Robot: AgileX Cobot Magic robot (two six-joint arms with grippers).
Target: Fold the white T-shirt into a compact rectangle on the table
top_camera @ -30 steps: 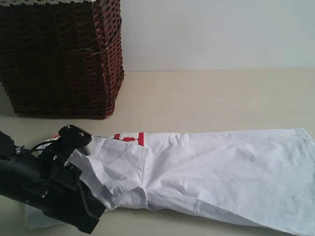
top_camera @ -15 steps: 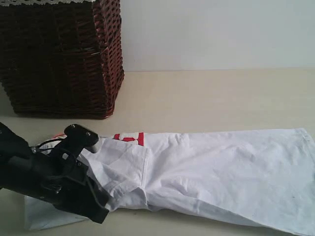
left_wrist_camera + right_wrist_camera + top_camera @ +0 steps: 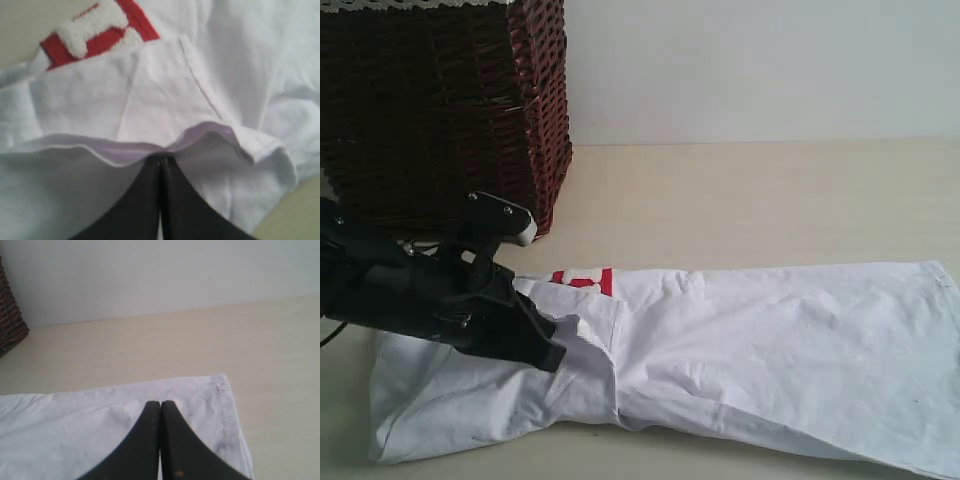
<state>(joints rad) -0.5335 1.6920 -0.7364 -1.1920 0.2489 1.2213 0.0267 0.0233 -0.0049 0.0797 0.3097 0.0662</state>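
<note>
The white T-shirt (image 3: 770, 340) lies stretched across the front of the table (image 3: 740, 200), with its red-outlined letters (image 3: 582, 280) showing at the far edge. My left gripper (image 3: 555, 357) is at the shirt's left end, shut on the hem of a folded-over sleeve flap (image 3: 150, 95). The hem arches up right at the tips of that gripper (image 3: 160, 159). My right gripper (image 3: 160, 403) is shut with nothing in it, held raised in front of the right part of the shirt (image 3: 75, 430). It is outside the exterior view.
A dark brown wicker basket (image 3: 440, 110) stands at the back left, close behind the left arm, and its corner (image 3: 10, 315) also shows in the right wrist view. A pale wall runs behind the table. Bare tabletop lies between the basket and the shirt.
The left arm has swung up and to the right, from the shirt's lower left corner to the sleeve flap. The shirt's lower left part, covered before, now shows.
</note>
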